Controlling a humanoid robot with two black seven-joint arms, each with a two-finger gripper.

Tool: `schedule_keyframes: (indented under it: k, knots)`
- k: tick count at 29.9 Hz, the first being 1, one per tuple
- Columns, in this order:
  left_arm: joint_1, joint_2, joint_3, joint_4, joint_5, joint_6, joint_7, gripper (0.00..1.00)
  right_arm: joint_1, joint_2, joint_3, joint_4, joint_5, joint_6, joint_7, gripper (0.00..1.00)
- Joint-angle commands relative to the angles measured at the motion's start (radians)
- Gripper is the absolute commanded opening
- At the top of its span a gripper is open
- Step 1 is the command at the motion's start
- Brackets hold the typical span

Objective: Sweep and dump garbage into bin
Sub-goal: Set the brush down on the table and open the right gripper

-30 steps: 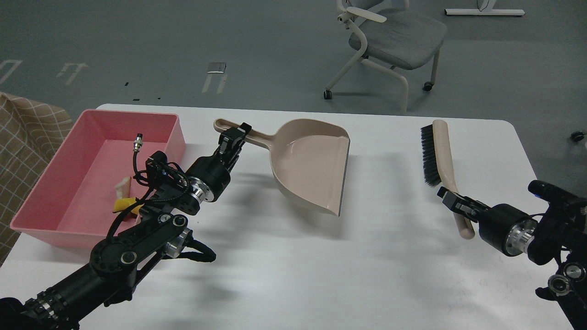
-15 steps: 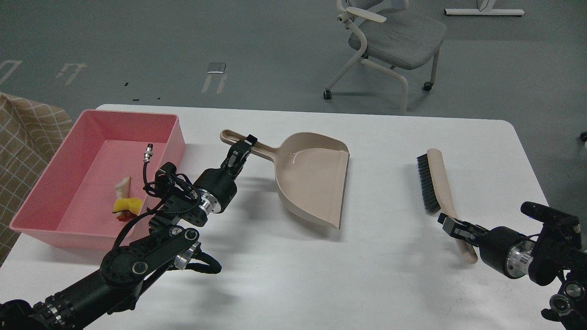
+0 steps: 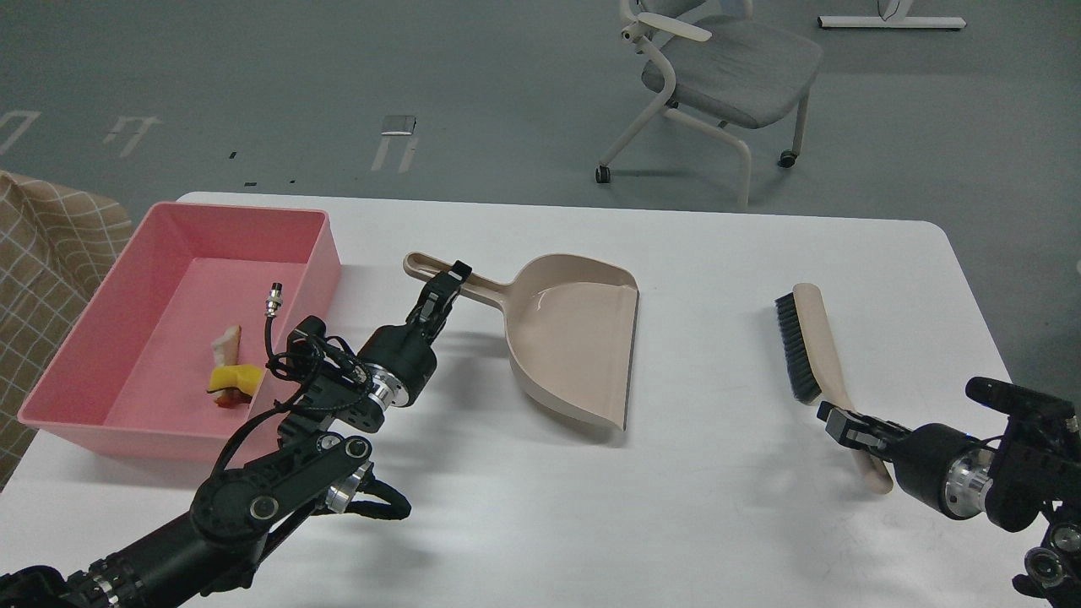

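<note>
White table [image 3: 540, 523], garbage [image 3: 228, 371] in pink bin [image 3: 181, 228]

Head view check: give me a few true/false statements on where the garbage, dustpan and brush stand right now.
1. Both garbage pieces lie inside the pink bin. True.
2. The dustpan holds a bread slice. False: its pan is empty.
3. The left gripper is at the dustpan handle. True.
4. The brush lies inside the bin. False: it is at the table's right side, its handle in the right gripper.
5. The dustpan is flipped over. False: its open side faces up.
</note>
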Motion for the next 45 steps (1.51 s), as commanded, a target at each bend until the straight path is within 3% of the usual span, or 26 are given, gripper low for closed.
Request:
schedule_keyframes:
  k: [1,22,30,31,32,33,35,39,41,45]
  knots:
    - [0.005,0.003,0.014,0.000,0.001,0.005,-0.011,0.12,0.002,0.002,-0.003,-0.010,-0.005,0.000,0.000,0.10]
    - [-0.002,0.002,0.026,0.000,-0.001,0.028,-0.013,0.18,0.040,-0.029,-0.005,0.010,0.008,0.000,0.003,0.10]
    - [0.001,0.000,0.026,0.000,-0.001,0.031,-0.011,0.35,0.018,-0.030,-0.011,0.014,0.005,0.000,0.001,0.12]
    - [0.001,0.000,0.026,0.000,-0.001,0.036,-0.013,0.50,0.018,-0.030,-0.011,0.014,0.005,0.000,0.001,0.14]
    - [-0.001,0.002,0.026,0.000,-0.002,0.042,-0.013,0.83,0.018,-0.029,-0.011,0.011,0.003,0.000,0.000,0.22]
    - [-0.001,0.002,0.025,0.000,-0.002,0.046,-0.013,0.98,0.018,-0.029,-0.009,0.011,0.003,0.000,0.001,0.30]
    - [-0.004,0.005,0.025,-0.002,-0.002,0.056,-0.013,0.99,0.020,-0.022,-0.008,0.003,0.006,0.000,0.001,0.55]
    - [-0.009,0.005,0.025,-0.005,-0.002,0.056,-0.014,0.99,0.020,-0.019,0.003,0.003,0.011,0.000,0.001,0.73]
    - [-0.010,0.006,0.023,-0.006,-0.002,0.056,-0.014,0.99,0.021,-0.012,0.032,0.000,0.026,0.000,0.001,0.95]
    - [-0.010,0.005,0.025,-0.005,-0.002,0.057,-0.025,0.99,0.029,-0.006,0.061,-0.003,0.054,0.000,0.001,0.97]
